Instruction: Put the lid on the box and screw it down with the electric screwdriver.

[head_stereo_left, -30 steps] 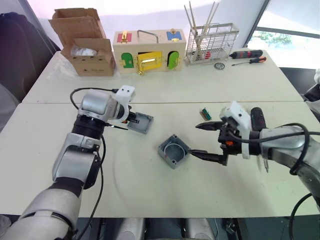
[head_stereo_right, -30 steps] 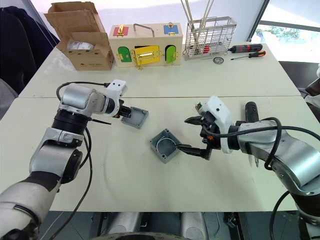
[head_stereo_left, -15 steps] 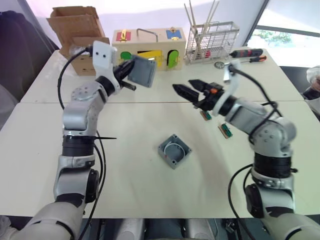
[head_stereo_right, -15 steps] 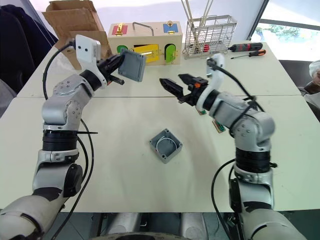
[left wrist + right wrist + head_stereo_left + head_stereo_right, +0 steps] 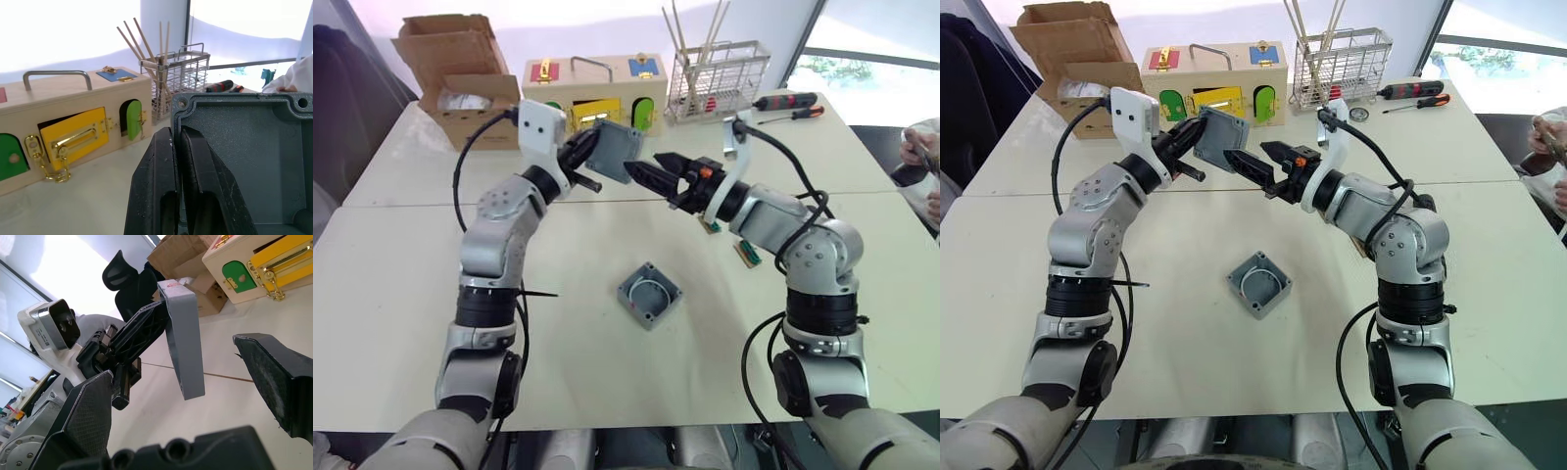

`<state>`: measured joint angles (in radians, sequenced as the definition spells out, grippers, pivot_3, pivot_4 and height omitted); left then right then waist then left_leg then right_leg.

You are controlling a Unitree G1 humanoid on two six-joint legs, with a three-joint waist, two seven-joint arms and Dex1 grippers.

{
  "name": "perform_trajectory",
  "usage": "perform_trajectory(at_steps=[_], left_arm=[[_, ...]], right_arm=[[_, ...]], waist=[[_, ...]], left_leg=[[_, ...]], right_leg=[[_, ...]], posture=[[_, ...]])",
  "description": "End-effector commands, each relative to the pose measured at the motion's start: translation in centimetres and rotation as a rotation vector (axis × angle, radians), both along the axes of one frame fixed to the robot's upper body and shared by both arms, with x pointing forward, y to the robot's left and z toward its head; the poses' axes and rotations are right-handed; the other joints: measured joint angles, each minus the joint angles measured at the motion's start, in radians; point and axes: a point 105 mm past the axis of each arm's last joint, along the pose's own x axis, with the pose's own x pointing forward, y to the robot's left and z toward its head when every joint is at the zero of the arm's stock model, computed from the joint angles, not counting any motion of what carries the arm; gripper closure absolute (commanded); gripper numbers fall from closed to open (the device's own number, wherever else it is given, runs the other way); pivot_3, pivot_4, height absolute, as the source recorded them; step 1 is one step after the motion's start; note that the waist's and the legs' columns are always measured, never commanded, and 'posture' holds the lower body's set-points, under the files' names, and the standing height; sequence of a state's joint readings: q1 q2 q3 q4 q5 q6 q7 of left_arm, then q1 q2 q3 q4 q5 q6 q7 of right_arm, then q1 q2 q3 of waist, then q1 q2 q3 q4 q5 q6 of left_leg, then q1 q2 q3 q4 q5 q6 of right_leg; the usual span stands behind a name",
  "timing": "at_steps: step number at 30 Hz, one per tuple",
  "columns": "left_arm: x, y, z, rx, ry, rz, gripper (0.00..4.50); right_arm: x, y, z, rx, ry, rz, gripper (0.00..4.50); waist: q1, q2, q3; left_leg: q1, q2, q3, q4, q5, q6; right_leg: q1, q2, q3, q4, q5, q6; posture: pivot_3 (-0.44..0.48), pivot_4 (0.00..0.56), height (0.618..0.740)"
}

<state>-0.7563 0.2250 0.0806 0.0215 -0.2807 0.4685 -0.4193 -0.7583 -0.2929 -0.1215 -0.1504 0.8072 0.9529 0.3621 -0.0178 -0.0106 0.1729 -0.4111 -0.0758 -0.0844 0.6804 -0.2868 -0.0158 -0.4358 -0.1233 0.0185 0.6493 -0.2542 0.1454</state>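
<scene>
Both arms have drawn closer since half a second ago, right gripper now with its tips just beside the lid, which the left gripper holds up in the air over the far half of the worktop; left jaws pressed together, pinching lid edge, lid tilted on edge with its hollow side facing the wrist camera; right jaws spread wide, nothing between them; box sits open side up on the near worktop, below and between both arms, untouched, well apart from both grippers; worktop is two pale tables pushed together, seam running across; along far edge a brown cardboard box flaps open, wooden box with coloured doors, wire basket with wooden sticks, red-and-black hand screwdrivers beside it; two small green circuit boards lie near the right arm; bright window behind, dark chair at far left, a person's hands at right edge
</scene>
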Motion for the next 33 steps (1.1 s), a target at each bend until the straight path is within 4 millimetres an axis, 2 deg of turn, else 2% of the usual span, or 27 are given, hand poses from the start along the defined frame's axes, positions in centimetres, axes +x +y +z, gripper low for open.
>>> perform_trajectory(at_steps=[1,4,7,12,16,25,28,33], left_arm=[[-0.9,-0.8,1.8,-0.019,-0.063,-0.042,4.46],[-1.1,-1.1,1.8,-0.02,-0.063,-0.062,4.46],[-1.1,-1.1,1.6,-0.015,-0.06,-0.066,4.5],[-1.0,-1.0,1.5,-0.024,-0.057,-0.07,4.5],[-1.0,-1.0,1.4,-0.022,-0.051,-0.07,4.5],[-1.1,-1.0,1.0,-0.025,-0.031,-0.082,4.5],[-1.2,-0.9,0.9,-0.046,-0.014,-0.102,3.52],[-1.8,1.0,1.9,-0.148,0.02,-0.135,0.97]], right_arm=[[-0.3,0.2,0.7,0.022,-0.027,0.019,0.0],[-0.3,0.3,0.6,0.04,-0.017,0.022,0.0],[-0.4,0.3,0.6,0.077,0.001,0.024,0.74],[-0.5,0.1,0.5,0.11,0.019,0.03,2.46],[-0.6,0.0,0.7,0.148,0.028,0.037,4.39],[-0.8,0.1,1.2,0.175,0.017,0.054,4.42],[-1.2,0.3,1.5,0.164,-0.014,0.064,4.42],[-1.6,-0.2,2.2,0.067,-0.164,0.005,4.42]], waist=[[0.0,0.0,0.0],[0.001,0.0,0.0],[0.001,0.0,0.0],[0.004,0.0,0.0],[0.001,0.0,0.0],[0.002,0.0,0.0],[0.001,0.0,0.0],[0.0,0.0,0.0]], left_leg=[[0.0,0.0,0.0,0.0,0.0,0.0],[0.0,0.0,0.0,0.0,0.0,0.0],[0.0,0.0,0.0,0.0,0.0,0.0],[0.0,0.0,0.0,0.0,0.0,0.0],[0.0,0.0,0.0,0.0,0.0,0.0],[0.0,0.0,0.0,0.0,0.0,0.0],[0.0,0.0,0.0,0.0,0.0,0.0],[0.0,0.0,0.0,-0.001,0.0,0.0]], right_leg=[[0.0,0.0,0.0,0.0,0.0,0.0],[0.0,0.0,0.0,0.0,0.0,0.0],[0.0,0.0,0.0,0.0,0.0,0.0],[0.0,0.0,0.0,0.0,0.0,0.0],[0.0,0.0,0.0,0.0,0.0,0.0],[0.0,0.0,0.0,0.0,0.0,0.0],[0.0,0.0,0.0,0.0,0.0,0.0],[-0.001,0.0,0.0,0.0,0.0,0.0]], posture=[[0.0,0.15,0.73],[0.0,0.15,0.73],[0.0,0.15,0.73],[0.0,0.15,0.73],[0.0,0.15,0.73],[0.0,0.15,0.73],[0.0,0.15,0.73],[0.0,0.15,0.73]])
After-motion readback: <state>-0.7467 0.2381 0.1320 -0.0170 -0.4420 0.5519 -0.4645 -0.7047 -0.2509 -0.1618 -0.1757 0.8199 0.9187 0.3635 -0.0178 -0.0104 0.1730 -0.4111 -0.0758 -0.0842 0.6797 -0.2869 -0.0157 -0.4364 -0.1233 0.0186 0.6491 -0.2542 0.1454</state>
